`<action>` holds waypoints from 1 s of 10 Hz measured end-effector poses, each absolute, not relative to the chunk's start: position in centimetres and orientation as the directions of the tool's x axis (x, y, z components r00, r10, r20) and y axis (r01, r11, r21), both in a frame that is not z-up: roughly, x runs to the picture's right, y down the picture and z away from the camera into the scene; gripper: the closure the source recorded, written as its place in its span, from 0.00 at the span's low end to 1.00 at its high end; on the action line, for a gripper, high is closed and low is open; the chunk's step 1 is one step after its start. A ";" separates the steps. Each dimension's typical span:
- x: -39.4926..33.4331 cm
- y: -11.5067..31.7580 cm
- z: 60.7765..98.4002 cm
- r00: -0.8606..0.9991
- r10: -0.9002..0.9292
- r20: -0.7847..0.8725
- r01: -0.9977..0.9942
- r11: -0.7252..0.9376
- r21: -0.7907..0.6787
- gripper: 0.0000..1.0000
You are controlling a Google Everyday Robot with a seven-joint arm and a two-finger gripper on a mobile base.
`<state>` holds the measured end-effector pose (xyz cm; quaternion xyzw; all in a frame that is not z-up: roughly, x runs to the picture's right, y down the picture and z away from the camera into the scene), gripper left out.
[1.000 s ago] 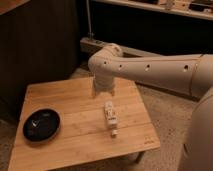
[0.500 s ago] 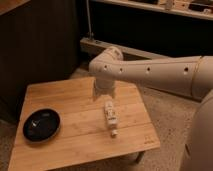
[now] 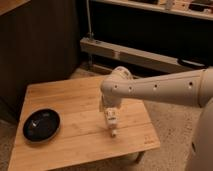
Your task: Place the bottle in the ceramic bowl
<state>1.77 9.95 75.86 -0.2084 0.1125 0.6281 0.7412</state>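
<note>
Progress: nothing placed yet | bottle (image 3: pixel 111 122) lies on bench (image 3: pixel 70 95) toward front-right corner | tool (image 3: pixel 106 106) just above it, grip cannot tell | bowl (image 3: pixel 41 125) empty, front-left corner | left: grasp, carry, place

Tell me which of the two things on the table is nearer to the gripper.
The white bottle, lying just below the gripper; the black ceramic bowl sits far off at the table's other end.

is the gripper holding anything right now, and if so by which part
Cannot be told. The gripper sits right over the far end of the bottle, which lies on the table, but the arm hides any contact.
</note>
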 end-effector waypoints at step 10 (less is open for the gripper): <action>3.7 16.3 82.9 0.159 0.839 -0.521 -0.987 0.139 -0.078 0.35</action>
